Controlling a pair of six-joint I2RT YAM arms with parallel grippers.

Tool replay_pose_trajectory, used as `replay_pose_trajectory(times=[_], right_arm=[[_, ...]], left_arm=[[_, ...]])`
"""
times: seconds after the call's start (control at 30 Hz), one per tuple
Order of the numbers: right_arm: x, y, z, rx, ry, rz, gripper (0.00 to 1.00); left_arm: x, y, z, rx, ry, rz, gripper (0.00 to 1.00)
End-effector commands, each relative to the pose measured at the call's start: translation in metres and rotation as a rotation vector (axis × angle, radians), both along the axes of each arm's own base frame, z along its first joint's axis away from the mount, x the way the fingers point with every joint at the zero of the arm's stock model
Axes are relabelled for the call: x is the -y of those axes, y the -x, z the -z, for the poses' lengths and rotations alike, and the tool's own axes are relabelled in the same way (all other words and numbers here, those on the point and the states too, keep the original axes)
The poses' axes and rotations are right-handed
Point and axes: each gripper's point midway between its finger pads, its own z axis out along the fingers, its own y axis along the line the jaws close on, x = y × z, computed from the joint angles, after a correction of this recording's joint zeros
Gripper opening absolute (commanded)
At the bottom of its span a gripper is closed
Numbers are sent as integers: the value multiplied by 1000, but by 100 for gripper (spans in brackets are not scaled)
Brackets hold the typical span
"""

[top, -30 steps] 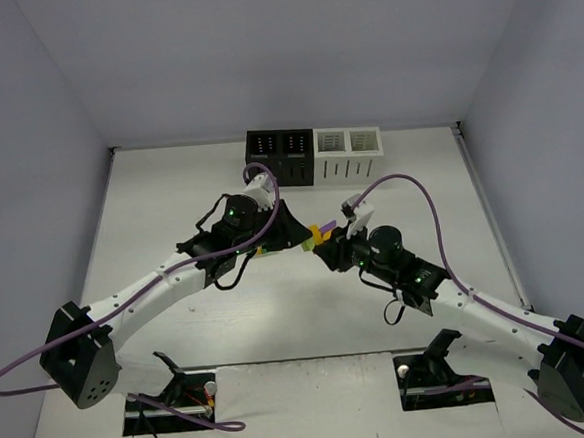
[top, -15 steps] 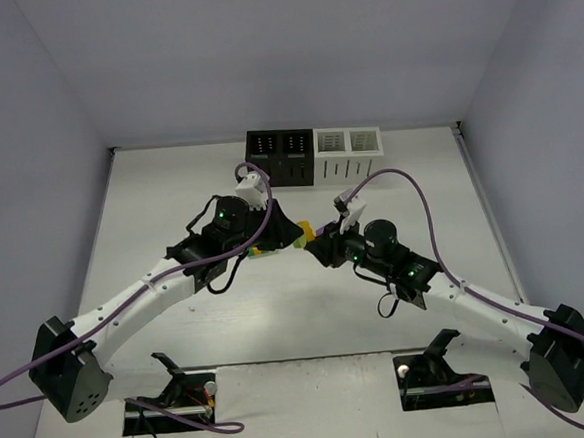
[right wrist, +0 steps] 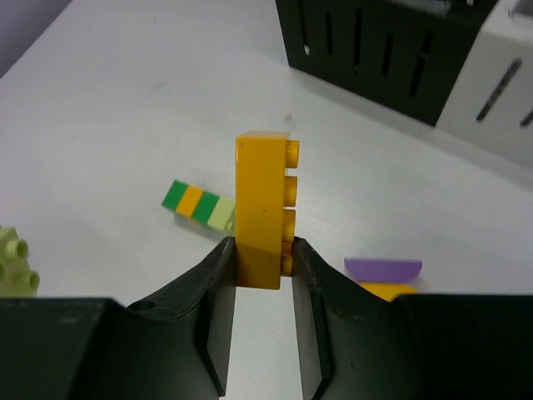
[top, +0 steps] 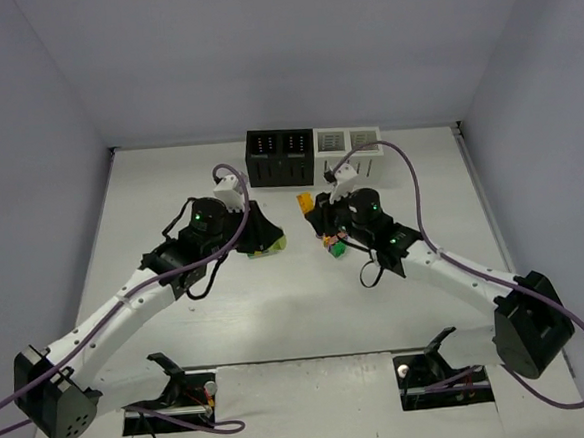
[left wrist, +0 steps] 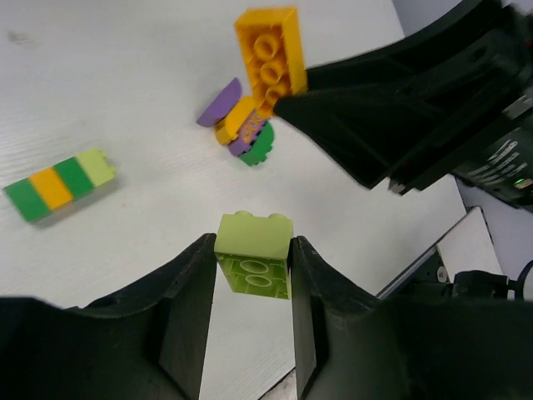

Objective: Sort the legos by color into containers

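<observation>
Orange-yellow brick (right wrist: 265,208): up off the worktop (top: 150,189), standing on end, studs pointing right in the right wrist view, its lower end pinched by the right pincer (right wrist: 260,260).
Right pincer: closed on the orange-yellow brick, a finger pressed to each side. From above it sits just in front of the containers (top: 313,155).
Lime green brick (left wrist: 253,254): wedged in the left pincer (left wrist: 250,265), hollow underside facing the wrist camera. It is held clear of the worktop.
Left pincer: clamped on the lime green brick, a short way from the right pincer across the middle of the worktop.
Striped bar (left wrist: 58,185): green, orange, green and lime pieces joined in a row, lying flat, apart from the mixed cluster (left wrist: 241,125).
Mixed cluster: purple, orange and dark green pieces stuck together, resting on the worktop close below the raised orange-yellow brick.
Containers: two black on the left, two white on the right, in a row at the far edge.
</observation>
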Motion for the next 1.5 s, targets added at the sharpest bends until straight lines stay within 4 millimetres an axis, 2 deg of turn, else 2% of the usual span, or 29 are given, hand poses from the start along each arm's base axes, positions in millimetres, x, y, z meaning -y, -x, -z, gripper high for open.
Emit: replay_pose_trajectory(times=[0.0,0.03,0.07,0.1,0.13,0.17,0.2,0.23,0.27,0.3,0.33,0.37,0.4,0.43,0.47,0.5,0.53,0.6,0.63,0.67,0.7,0.83,0.97,1.27,1.37,1.4,1.47], right_arm=[[-20,-39,-56,169,-18,-17,0],[-24,-45,-61,185,-10,-22,0],[-33,-60,-69,217,10,-32,0],[-37,-69,-73,236,23,-40,0],[-42,-76,-79,257,32,-53,0],[-50,-94,-88,300,60,-60,0],[-54,-103,-92,318,70,-65,0],[-58,-111,-98,338,75,-76,0],[-68,-128,-106,363,76,-83,0],[-72,-136,-109,387,95,-101,2],[-82,-145,-94,371,114,-130,2],[-88,-155,-117,422,109,-136,3],[-94,-162,-118,432,119,-152,3],[-103,-172,-100,413,142,-177,4],[-109,-180,-118,441,136,-177,4],[-112,-187,-115,449,156,-186,4],[-117,-197,-96,428,179,-196,5],[-124,-211,-91,453,212,-206,5],[-125,-216,-88,463,222,-207,5],[-125,-221,-86,469,236,-202,5],[-127,-228,-84,492,258,-204,5],[-126,-244,-77,501,286,-189,5],[-123,-252,-71,497,299,-170,6],[-114,-264,-57,480,325,-142,12],[-112,-266,-50,466,327,-137,19],[-110,-268,-49,464,329,-132,28],[-108,-271,-44,455,328,-124,36]], left_arm=[[-36,-14,-28,38,0,-95,7],[-45,-20,-41,42,6,-129,7],[-57,-25,-43,23,-2,-166,7],[-70,-26,-35,-37,-32,-198,7],[-89,-38,-53,-20,-20,-257,7],[-97,-39,-51,-47,-42,-255,7],[-103,-42,-57,-50,-40,-274,7],[-114,-49,-78,-2,-44,-297,7],[-120,-49,-80,-8,-70,-305,7],[-124,-55,-81,3,-102,-305,7],[-128,-59,-93,33,-107,-316,7],[-130,-63,-93,41,-130,-311,7],[-131,-65,-94,51,-136,-308,7],[-133,-69,-97,69,-139,-310,7],[-135,-72,-96,88,-154,-300,7],[-135,-73,-95,99,-159,-295,7],[-137,-76,-90,108,-159,-300,7],[-134,-76,-82,113,-146,-274,7],[-136,-79,-85,145,-127,-277,7],[-138,-78,-74,117,-122,-272,7],[-136,-76,-73,100,-97,-257,7],[-147,-76,-74,129,-111,-292,7],[-150,-78,-78,142,-80,-297,7],[-147,-81,-74,110,-35,-274,7],[-148,-81,-74,114,-36,-275,7],[-148,-80,-75,119,-35,-273,7],[-146,-80,-75,119,-29,-264,7]])
